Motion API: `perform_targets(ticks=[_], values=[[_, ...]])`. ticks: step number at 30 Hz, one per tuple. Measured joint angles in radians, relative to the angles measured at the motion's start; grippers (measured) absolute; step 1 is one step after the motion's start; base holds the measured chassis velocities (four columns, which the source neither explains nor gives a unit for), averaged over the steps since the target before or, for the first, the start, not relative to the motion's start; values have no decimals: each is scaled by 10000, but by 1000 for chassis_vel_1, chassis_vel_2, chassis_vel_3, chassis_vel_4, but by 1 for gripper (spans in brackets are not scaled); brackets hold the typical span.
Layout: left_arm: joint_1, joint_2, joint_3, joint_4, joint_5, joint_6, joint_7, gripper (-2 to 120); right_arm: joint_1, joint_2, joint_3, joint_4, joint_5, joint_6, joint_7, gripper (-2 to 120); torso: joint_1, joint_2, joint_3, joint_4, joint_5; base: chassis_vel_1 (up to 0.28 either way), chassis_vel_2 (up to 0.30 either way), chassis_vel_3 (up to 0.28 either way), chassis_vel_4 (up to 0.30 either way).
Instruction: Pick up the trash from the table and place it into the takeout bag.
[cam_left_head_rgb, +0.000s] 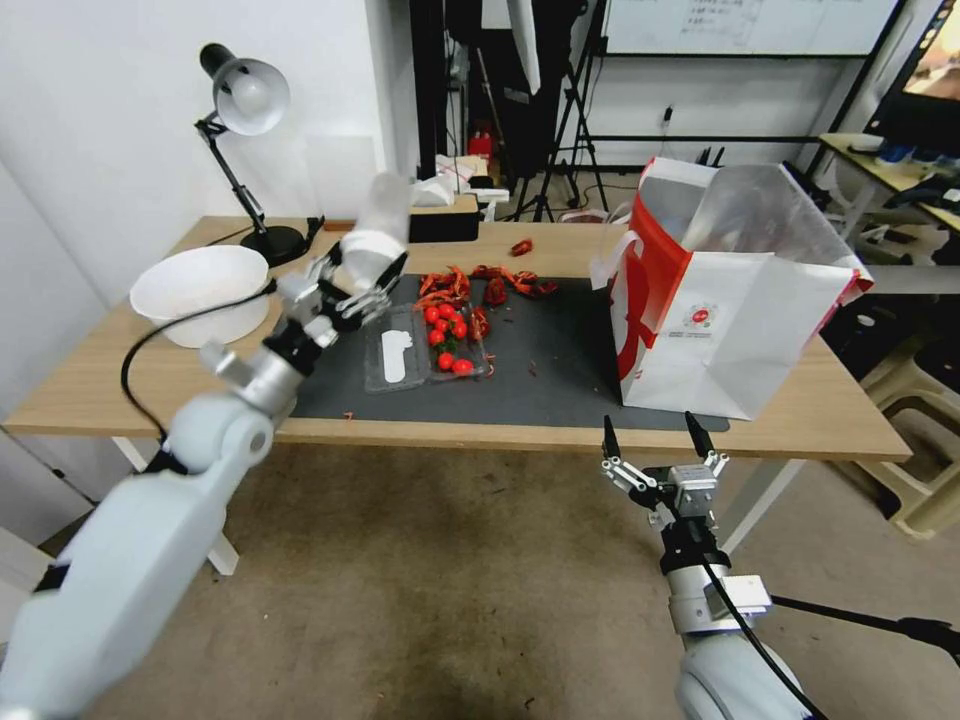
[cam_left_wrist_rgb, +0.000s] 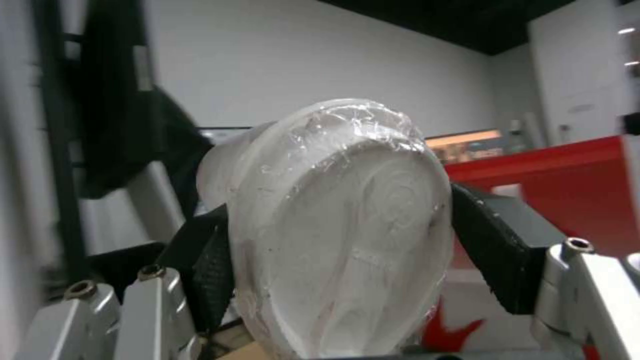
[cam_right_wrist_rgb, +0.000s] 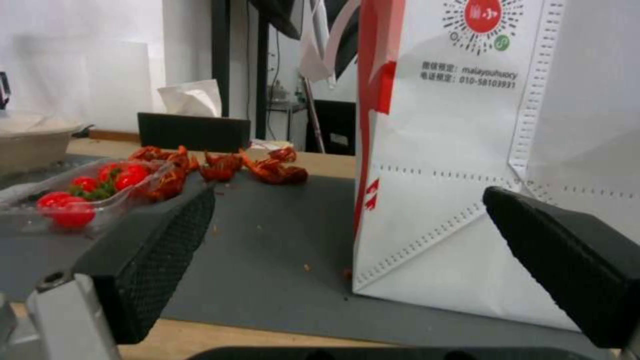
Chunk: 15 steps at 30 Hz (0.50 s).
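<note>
My left gripper (cam_left_head_rgb: 365, 278) is shut on a white lidded plastic cup (cam_left_head_rgb: 380, 225), held tilted above the left end of the dark mat (cam_left_head_rgb: 560, 360). In the left wrist view the cup (cam_left_wrist_rgb: 347, 225) sits between the black pads (cam_left_wrist_rgb: 210, 265). The takeout bag (cam_left_head_rgb: 730, 320) stands open on the right of the table (cam_left_head_rgb: 850, 415). My right gripper (cam_left_head_rgb: 655, 432) hangs open just off the table's front edge, below the bag (cam_right_wrist_rgb: 460, 150). Red shell scraps (cam_left_head_rgb: 480, 283), a clear tray of cherry tomatoes (cam_left_head_rgb: 440, 345) and a pale bowl (cam_left_head_rgb: 200, 290) lie on the table.
A black desk lamp (cam_left_head_rgb: 245, 110) stands at the back left corner and a black tissue box (cam_left_head_rgb: 445, 222) at the back edge. Stools (cam_left_head_rgb: 915, 400) crowd the right of the table. Tripods and desks fill the room behind.
</note>
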Motion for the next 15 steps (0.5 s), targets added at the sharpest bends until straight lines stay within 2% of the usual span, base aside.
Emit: perform_targets(ticks=[2, 4, 5, 8, 9, 12, 14, 15], values=[[-238, 24, 258, 62, -97, 11, 3, 70, 23, -7, 3, -12, 0, -2, 2, 100, 0, 0, 0, 0, 1, 0, 0, 0, 0], [-1651, -61, 1555, 448, -489, 91, 51, 70, 132, -37, 34, -87, 2, -17, 11, 100, 0, 0, 0, 3, 0, 0, 0, 0, 0], [-1651, -61, 1555, 448, -489, 91, 51, 70, 132, -37, 34, -87, 2, -17, 11, 100, 0, 0, 0, 3, 0, 0, 0, 0, 0], [-3277, -437, 2636, 938, -900, 218, 94, 70, 244, -56, 46, -168, 3, -33, 17, 100, 1, 0, 1, 3, 4, 0, 0, 0, 0], [-3277, -437, 2636, 938, -900, 218, 94, 70, 244, -56, 46, -168, 3, -33, 17, 100, 1, 0, 1, 3, 4, 0, 0, 0, 0], [-4974, -1067, 3967, 1414, -1349, 334, 105, 70, 356, -54, 54, -265, 1, -47, 25, 100, 1, 0, 0, 1, 9, 0, 0, 0, 0], [-5239, -1223, 4268, 1520, -1427, 351, 103, 70, 376, -51, 55, -282, 0, -48, 27, 100, 2, 0, 1, 5, 8, 0, 0, 0, 0], [-5854, -1690, 4942, 1824, -1575, 372, 100, 70, 403, -49, 67, -318, 0, -50, 32, 100, 2, -1, 1, 1, 1, 0, 0, 0, 0]])
